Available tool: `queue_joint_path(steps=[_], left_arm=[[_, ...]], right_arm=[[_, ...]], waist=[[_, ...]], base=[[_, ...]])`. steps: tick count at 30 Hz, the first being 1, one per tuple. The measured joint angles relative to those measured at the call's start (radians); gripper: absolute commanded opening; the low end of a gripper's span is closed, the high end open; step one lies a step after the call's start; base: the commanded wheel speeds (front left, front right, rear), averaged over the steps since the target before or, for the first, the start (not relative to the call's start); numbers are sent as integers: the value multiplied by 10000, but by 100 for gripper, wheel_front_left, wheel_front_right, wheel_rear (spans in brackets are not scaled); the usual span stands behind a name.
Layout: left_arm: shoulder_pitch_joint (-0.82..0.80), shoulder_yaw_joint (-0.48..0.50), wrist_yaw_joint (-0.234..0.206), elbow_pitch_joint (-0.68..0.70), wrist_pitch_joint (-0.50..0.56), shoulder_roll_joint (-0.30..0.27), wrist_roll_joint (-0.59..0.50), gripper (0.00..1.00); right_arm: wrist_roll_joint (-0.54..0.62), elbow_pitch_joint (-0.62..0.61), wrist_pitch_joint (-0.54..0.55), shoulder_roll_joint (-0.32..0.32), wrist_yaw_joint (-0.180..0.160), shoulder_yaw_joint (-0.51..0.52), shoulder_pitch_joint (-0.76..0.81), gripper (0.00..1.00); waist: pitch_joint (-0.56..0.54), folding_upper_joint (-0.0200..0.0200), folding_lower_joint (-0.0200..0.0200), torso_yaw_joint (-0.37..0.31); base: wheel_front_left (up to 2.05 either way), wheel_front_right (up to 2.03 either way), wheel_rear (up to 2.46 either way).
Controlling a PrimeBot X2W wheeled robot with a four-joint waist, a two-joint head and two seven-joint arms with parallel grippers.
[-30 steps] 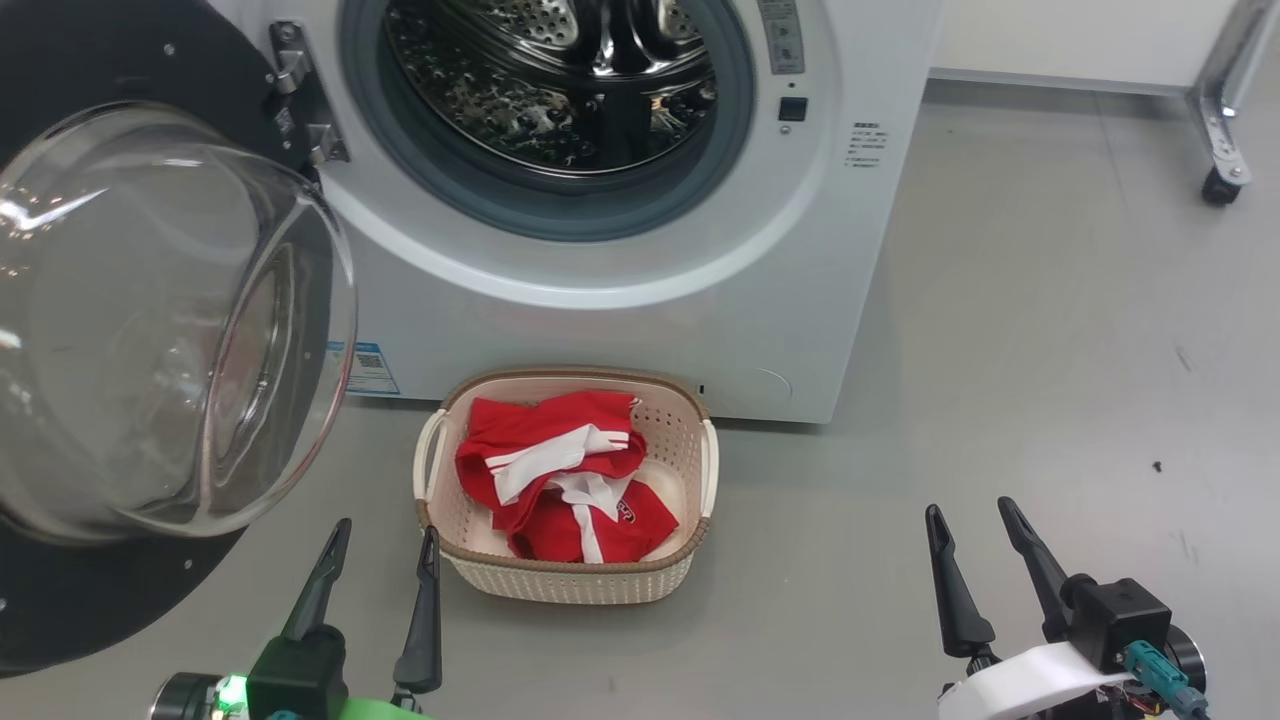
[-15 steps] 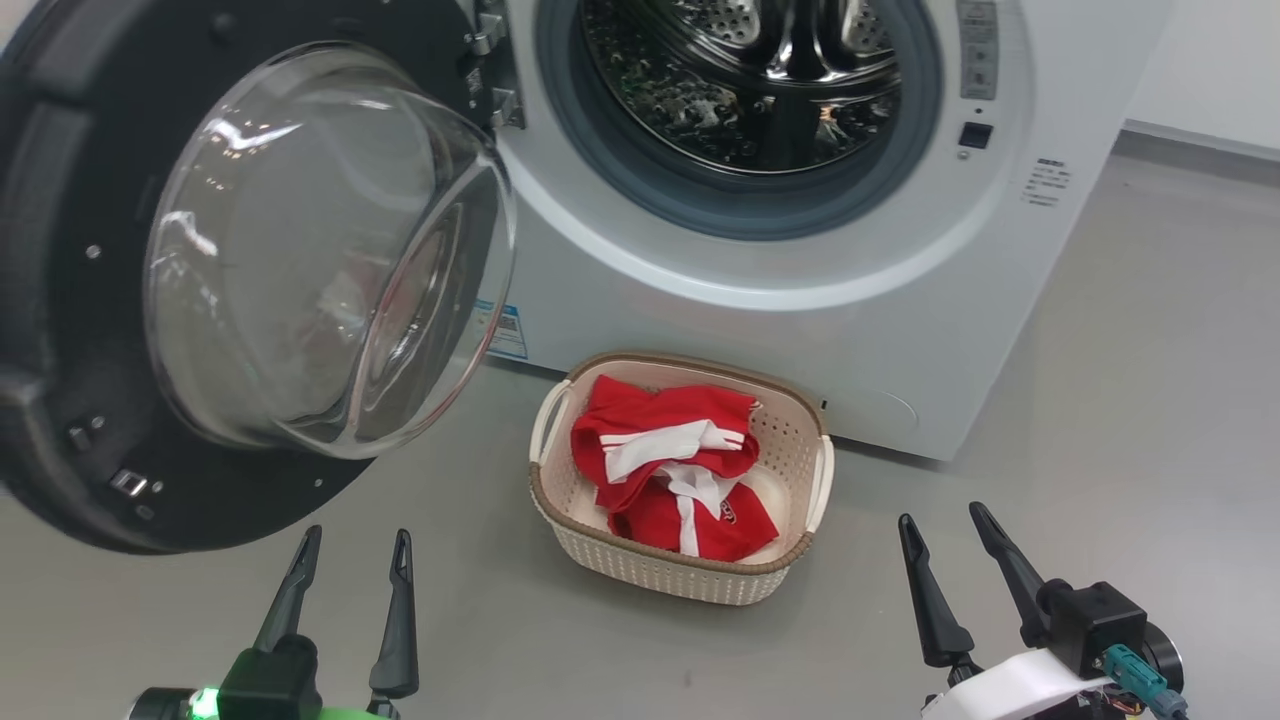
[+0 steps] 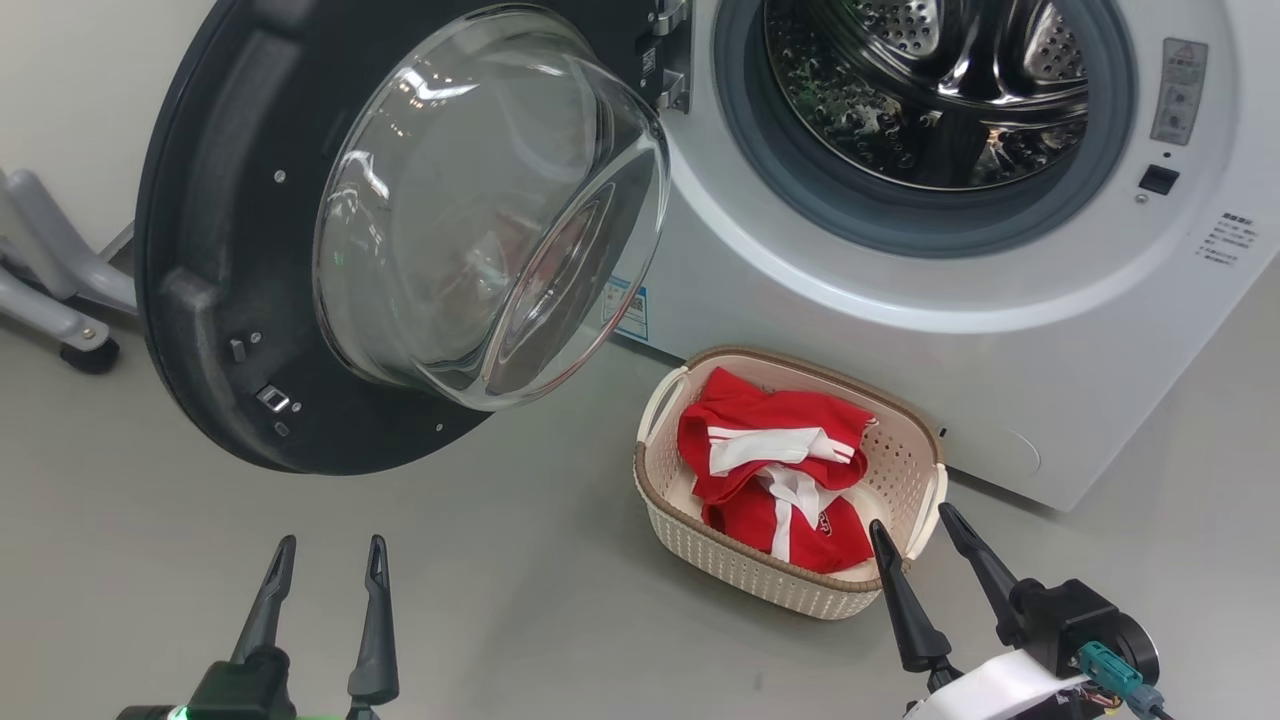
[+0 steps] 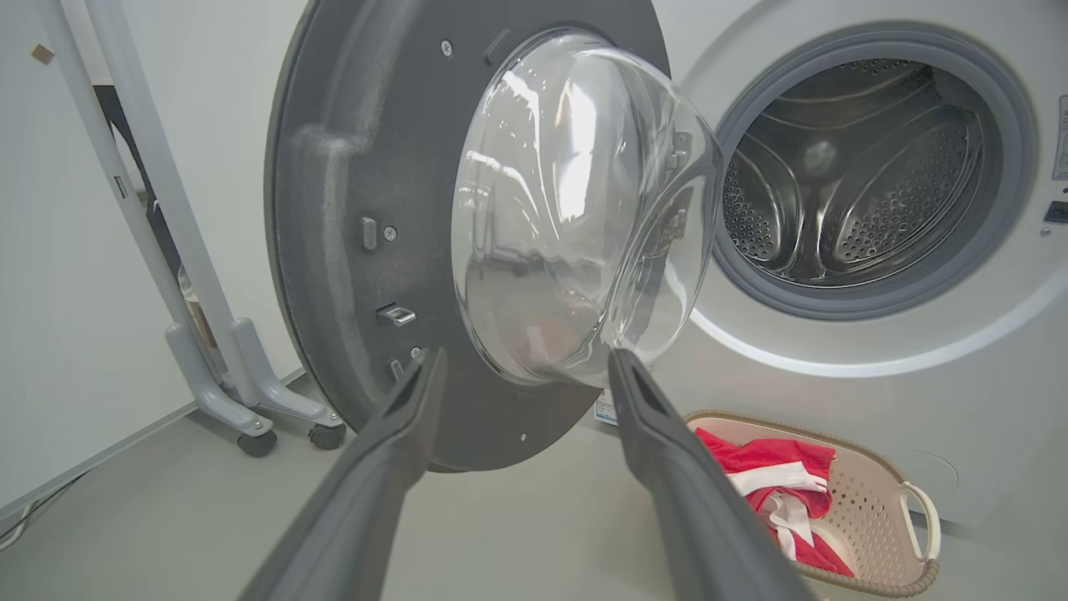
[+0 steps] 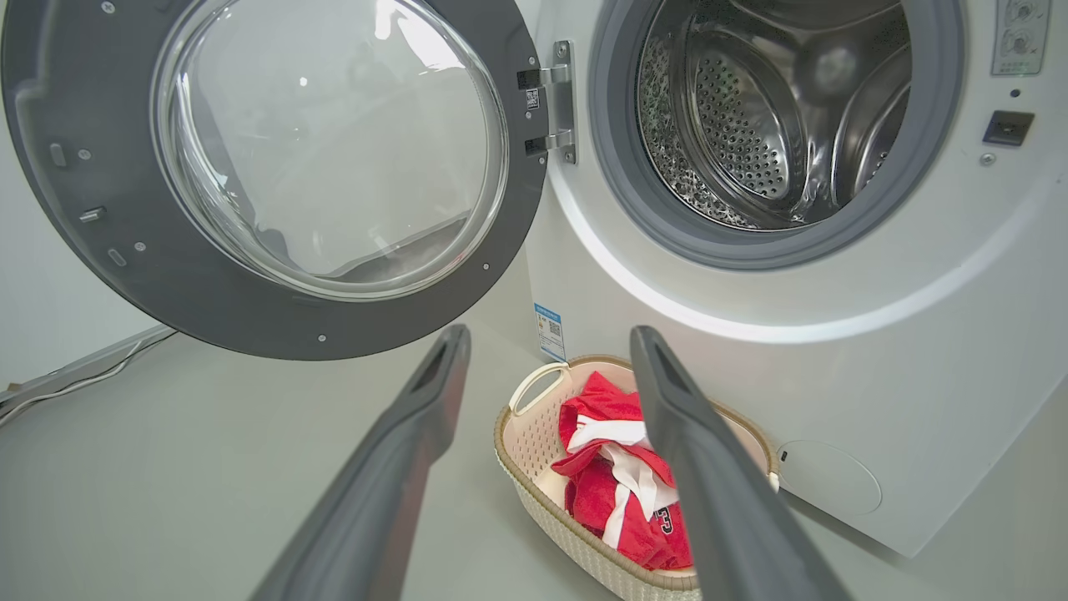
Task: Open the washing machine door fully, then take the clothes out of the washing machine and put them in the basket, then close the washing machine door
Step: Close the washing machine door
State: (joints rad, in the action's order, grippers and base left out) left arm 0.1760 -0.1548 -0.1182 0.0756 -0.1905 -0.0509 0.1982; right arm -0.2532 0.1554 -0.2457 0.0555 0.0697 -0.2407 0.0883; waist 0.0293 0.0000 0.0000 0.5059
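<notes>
Head view. We log the washing machine door (image 3: pixel 400 230) swung wide open at 10 o'clock, its glass bowl bulging toward us. It hangs by its hinge on the washing machine (image 3: pixel 900 300) at 1 o'clock, whose drum (image 3: pixel 930 90) mouth is uncovered.

The basket (image 3: pixel 745 572) stands on the floor (image 3: pixel 500 580) at 5 o'clock, just before the machine's base. The clothes (image 3: pixel 770 480), red with white stripes, lie bunched inside it.

Left end effector (image 3: pixel 331 560), 7 o'clock: fingers spread, empty, over the floor.

Right end effector (image 3: pixel 912 520), 5 o'clock: fingers spread, empty, tips beside the basket's near corner; we cannot tell whether they touch it.
</notes>
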Motion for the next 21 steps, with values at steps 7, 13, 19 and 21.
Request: queue_joint_path(steps=[7,13,19,21], left_arm=[[54,46,0,0,-59,4,52,100],[97,42,0,2,-63,6,128,100],[101,-17,-2,-2,-88,6,146,0],[102,-29,-2,-2,-88,6,151,0]], right_arm=[[6,73,42,4,81,-42,-101,100],[6,136,46,8,82,-56,-176,100],[6,184,73,23,82,-56,-185,100],[6,188,73,23,82,-56,-188,100]], waist=[[129,0,0,255],[139,0,0,270],[126,0,0,265],[119,0,0,263]], base=[[0,0,0],[0,0,0],[0,0,0],[0,0,0]])
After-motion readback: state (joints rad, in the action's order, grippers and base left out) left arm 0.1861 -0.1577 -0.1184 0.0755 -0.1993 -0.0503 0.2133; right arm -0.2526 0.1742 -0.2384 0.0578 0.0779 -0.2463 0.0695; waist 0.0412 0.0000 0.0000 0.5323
